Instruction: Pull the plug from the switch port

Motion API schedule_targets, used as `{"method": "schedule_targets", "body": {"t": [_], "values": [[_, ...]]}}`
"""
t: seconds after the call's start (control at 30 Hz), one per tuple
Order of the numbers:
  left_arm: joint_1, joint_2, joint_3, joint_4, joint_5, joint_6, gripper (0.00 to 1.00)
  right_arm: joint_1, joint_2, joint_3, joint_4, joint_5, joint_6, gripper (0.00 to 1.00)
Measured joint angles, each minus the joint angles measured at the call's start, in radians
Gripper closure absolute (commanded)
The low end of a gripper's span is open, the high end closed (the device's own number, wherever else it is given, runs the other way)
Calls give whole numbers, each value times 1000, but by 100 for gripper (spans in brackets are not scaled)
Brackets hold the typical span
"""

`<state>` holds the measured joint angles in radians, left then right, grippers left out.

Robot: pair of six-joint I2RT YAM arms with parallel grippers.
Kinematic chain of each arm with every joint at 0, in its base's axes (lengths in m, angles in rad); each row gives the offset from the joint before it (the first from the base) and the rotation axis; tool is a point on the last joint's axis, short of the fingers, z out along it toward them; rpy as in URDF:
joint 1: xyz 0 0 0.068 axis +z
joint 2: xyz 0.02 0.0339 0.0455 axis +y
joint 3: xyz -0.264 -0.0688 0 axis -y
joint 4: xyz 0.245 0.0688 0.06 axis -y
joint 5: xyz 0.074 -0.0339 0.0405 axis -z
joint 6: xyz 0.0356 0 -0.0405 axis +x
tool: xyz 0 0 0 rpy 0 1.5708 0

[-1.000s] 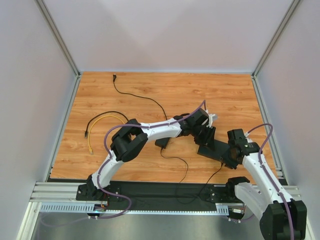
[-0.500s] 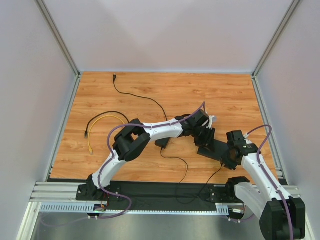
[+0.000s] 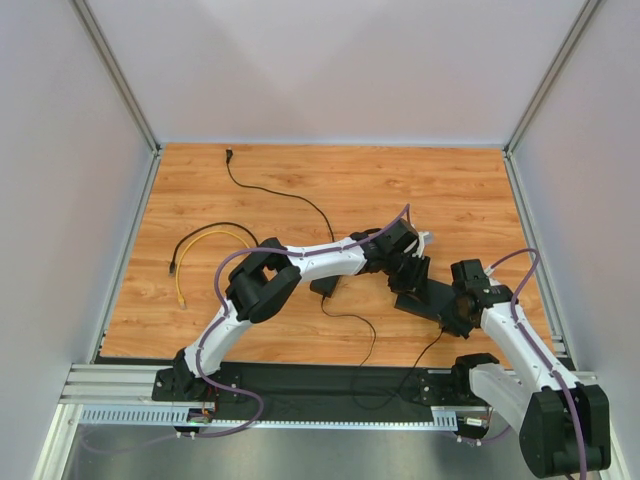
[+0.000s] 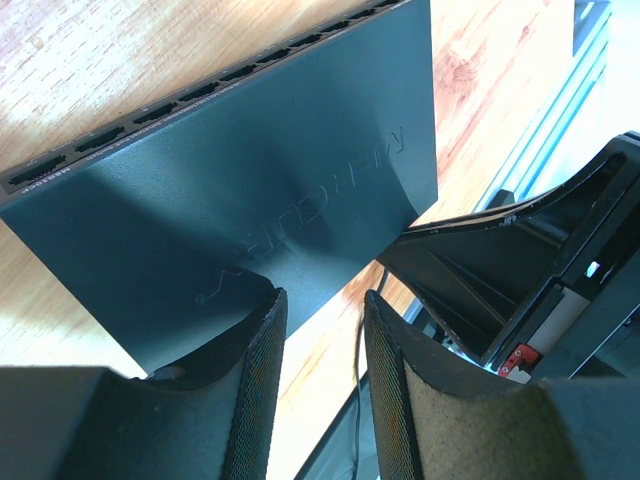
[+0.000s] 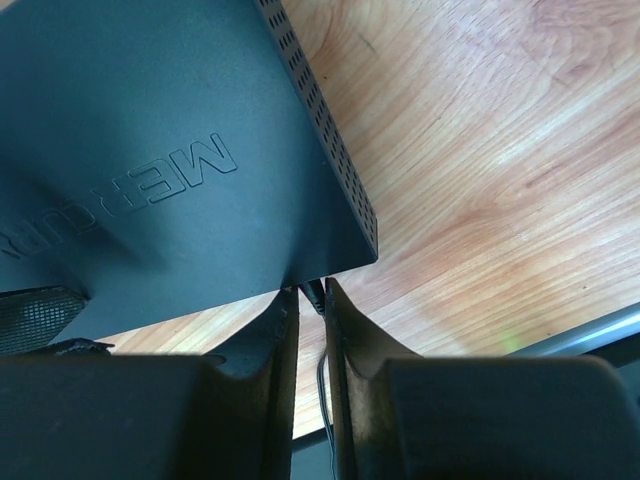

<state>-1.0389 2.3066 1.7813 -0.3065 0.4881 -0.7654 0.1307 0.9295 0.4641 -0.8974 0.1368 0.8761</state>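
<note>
The switch (image 3: 432, 300) is a flat black box lying right of the table's middle; it also fills the left wrist view (image 4: 250, 170) and the right wrist view (image 5: 150, 150). My left gripper (image 3: 411, 268) (image 4: 320, 295) hangs over its far-left part. Its jaws stand apart, one finger (image 4: 255, 380) over the box top and the other past its edge, with only wood and a thin cable between them. My right gripper (image 3: 455, 318) (image 5: 307, 292) is at the switch's near side, its jaws closed on the small black plug (image 5: 315, 297) that sits in the port there.
A small black adapter brick (image 3: 325, 285) lies left of the switch, its thin cable (image 3: 352, 320) curling toward the front rail (image 3: 300, 385). A black cable (image 3: 270, 190) runs to the back, and a yellow cable (image 3: 205, 238) loops with a black one at the left.
The right gripper's jaws have narrowed onto the plug and that arm has edged slightly left. The left arm and the switch have stayed put.
</note>
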Motion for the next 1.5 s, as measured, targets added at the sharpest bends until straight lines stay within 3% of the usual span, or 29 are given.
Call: {"method": "schedule_targets", "body": {"t": [0.23, 0.53, 1.5], "values": [[0, 2, -2, 3, 1, -15, 56, 0, 11, 0, 5, -5, -1, 89], [0, 2, -3, 3, 0, -18, 56, 0, 44, 10, 6, -12, -13, 99], [-5, 8, 13, -16, -17, -8, 55, 33, 47, 7, 5, -130, -59, 100]]}}
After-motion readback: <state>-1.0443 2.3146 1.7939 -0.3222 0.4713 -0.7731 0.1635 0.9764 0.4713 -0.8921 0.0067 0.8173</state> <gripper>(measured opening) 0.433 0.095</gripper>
